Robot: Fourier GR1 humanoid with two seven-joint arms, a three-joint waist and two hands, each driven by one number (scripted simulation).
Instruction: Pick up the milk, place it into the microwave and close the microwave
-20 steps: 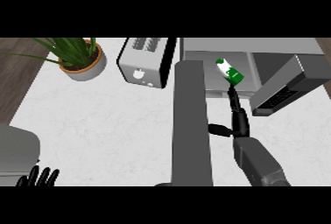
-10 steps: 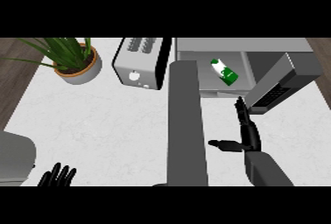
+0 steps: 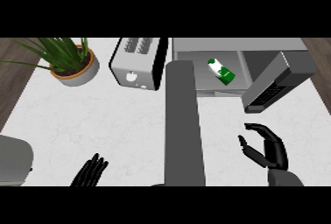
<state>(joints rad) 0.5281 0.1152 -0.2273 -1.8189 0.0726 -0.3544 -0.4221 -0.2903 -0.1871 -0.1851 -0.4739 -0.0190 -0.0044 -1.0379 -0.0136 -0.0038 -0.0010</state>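
A white and green milk carton (image 3: 221,72) lies tilted inside the open microwave (image 3: 194,46) at the top of the head view. The microwave's door (image 3: 184,127) stands swung open and runs down the middle of the picture as a long grey slab. My right hand (image 3: 268,146) is over the counter to the right of the door, below the microwave's dark front panel (image 3: 275,85). Its fingers are loosely bent and hold nothing, well apart from the milk. My left hand (image 3: 90,173) rests open at the lower left edge, fingers up.
A silver toaster (image 3: 135,63) stands left of the microwave. A potted green plant (image 3: 71,61) sits at the upper left. A grey appliance corner (image 3: 13,162) shows at the lower left. White counter (image 3: 97,118) spreads between them; dark wood borders the left side.
My right hand has drawn back from the microwave toward the lower edge, leaving the milk inside. The left hand has shifted rightward along the lower edge.
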